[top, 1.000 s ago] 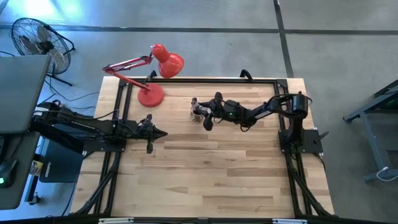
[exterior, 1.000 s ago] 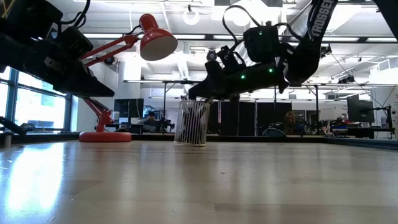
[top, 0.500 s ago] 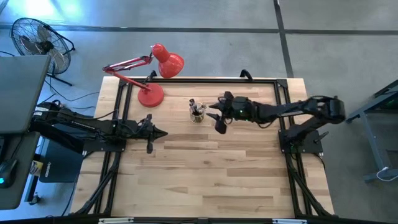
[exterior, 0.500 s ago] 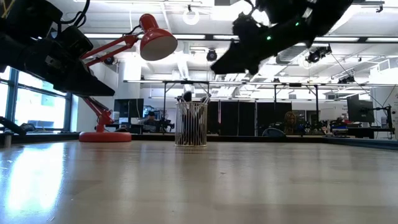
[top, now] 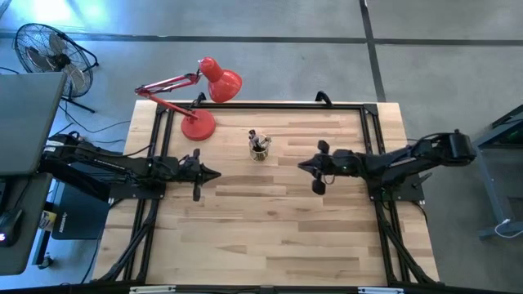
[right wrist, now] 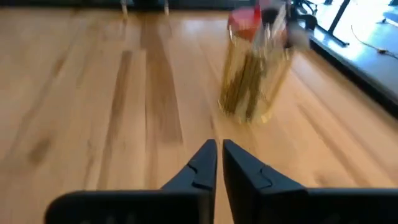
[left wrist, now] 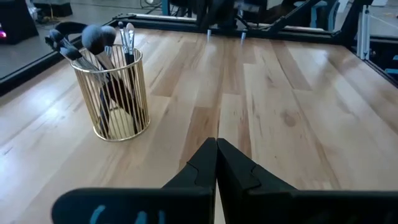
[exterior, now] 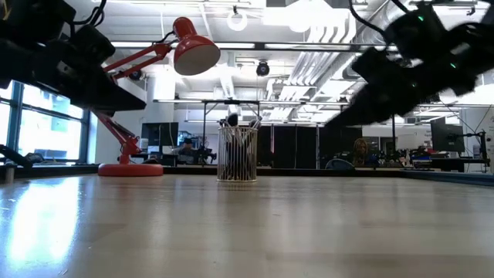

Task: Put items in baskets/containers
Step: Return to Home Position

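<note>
- Pale wooden table is carrying a round gold wire holder, dark-handled brushes standing inside it.
- Right gripper is hovering empty, fingers almost touching, the holder lying ahead, apart.
- Left gripper is waiting pinched closed, about equally near.

Right gripper drawn back from the gold holder, now well apart
</note>
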